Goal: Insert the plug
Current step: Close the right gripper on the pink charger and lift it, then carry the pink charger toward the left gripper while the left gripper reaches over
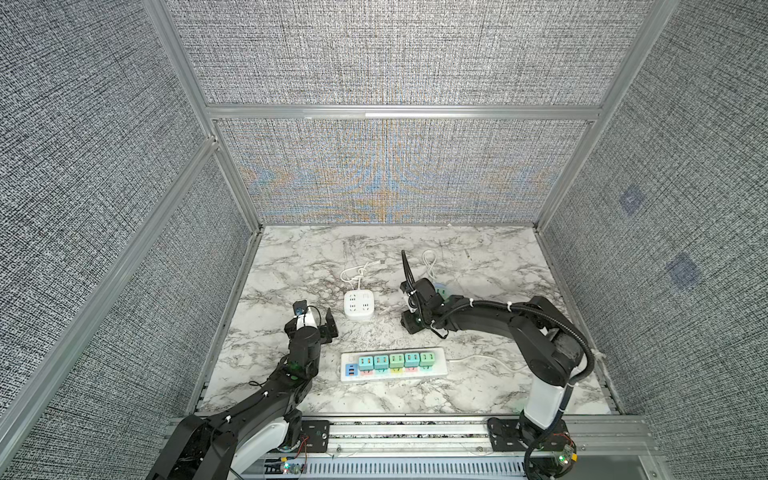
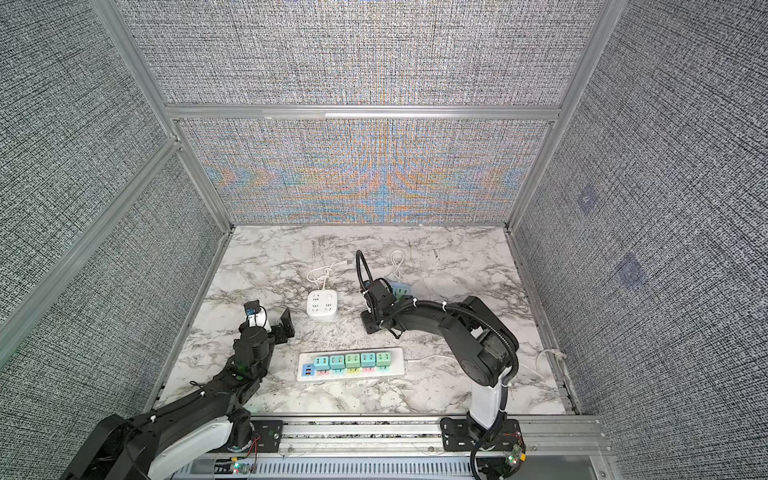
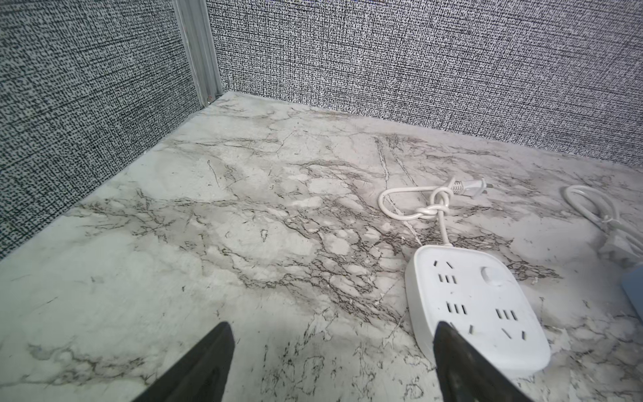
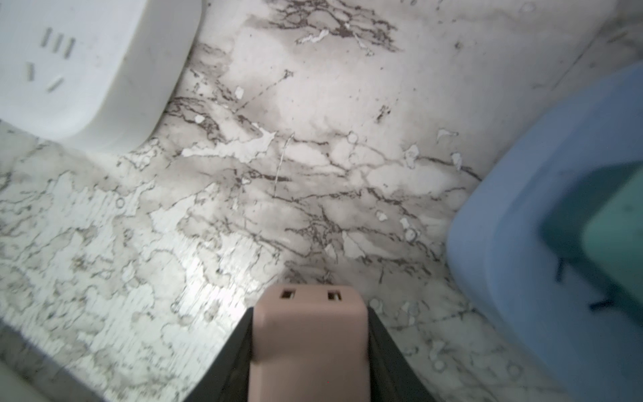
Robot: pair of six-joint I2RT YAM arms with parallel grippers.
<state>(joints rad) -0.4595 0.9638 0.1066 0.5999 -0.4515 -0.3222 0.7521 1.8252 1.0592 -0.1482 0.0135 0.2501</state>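
While the left hand (image 3: 332, 329) gapes, right hand (image 4: 309, 315) grips a plug (image 4: 309, 351)

Matt pink plastic plug (image 4: 309, 341), scuffed marble-look table (image 1: 478, 392), smooth white plastic socket (image 1: 358, 306)

A marble table (image 1: 291, 257) bore a white socket cube (image 1: 359, 304) mid-frame, its knotted cord (image 1: 356, 272) just above. A power strip (image 1: 392, 365) lay lower, a blue socket block (image 4: 504, 226) rightward.

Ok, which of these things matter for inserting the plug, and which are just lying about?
Job: pink plug, gripped in right tool; white socket cube, likely its target.

Lying about: power strip, already full of coloured plugs; blue block with green plug; white cable; left tool, open, empty.
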